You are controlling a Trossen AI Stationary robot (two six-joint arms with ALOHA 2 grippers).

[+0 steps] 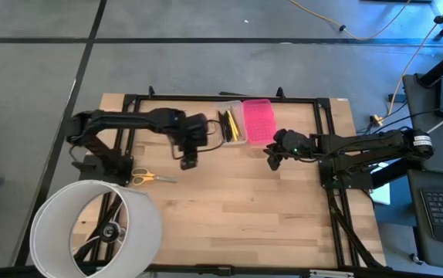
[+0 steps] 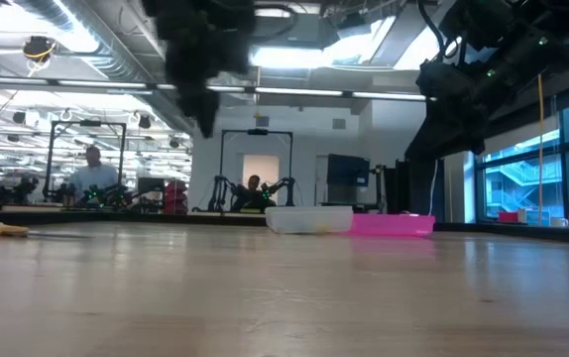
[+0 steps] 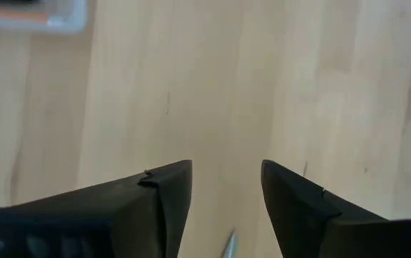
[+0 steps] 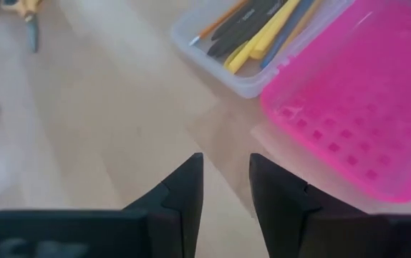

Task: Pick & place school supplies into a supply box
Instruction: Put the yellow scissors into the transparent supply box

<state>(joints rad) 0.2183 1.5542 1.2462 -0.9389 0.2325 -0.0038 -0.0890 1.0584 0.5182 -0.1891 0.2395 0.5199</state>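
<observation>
White hoop (image 1: pixel 94 228) sits at the near-left corner of the table (image 1: pixel 245 208), closest to the overhead camera, partly overhanging the edge.

Yellow-handled scissors (image 1: pixel 150 178) lie flat on the table just beyond the hoop, near the left arm's base, blades toward table centre. Also seen blurred at the far corner of the right wrist view (image 4: pixel 25 13).

Left tool (image 1: pixel 188 161) hangs over bare wood, between the scissors and the supply box, holding nothing; fingers (image 3: pixel 159 204) spread moderately, wood grain visible in the gap. A thin grey tip (image 3: pixel 230 245) shows on the table between them; cannot tell what it is.

Supply box (image 1: pixel 232 127), clear tray, at the far-middle of the table. Inside: yellow markers (image 4: pixel 259 39), dark pens (image 4: pixel 245 25), orange pencil (image 4: pixel 216 25), all lying lengthwise side by side. Pink lid (image 1: pixel 258 121) lies open flat, touching the tray on its right side.

Right tool (image 1: pixel 273 160) hovers just near of the pink lid, empty, fingers (image 4: pixel 184 190) set to a narrow gap, above the table.

Low view: both arms well above the table surface; box and lid (image 2: pixel 392 225) at the far edge; people in the room behind.
</observation>
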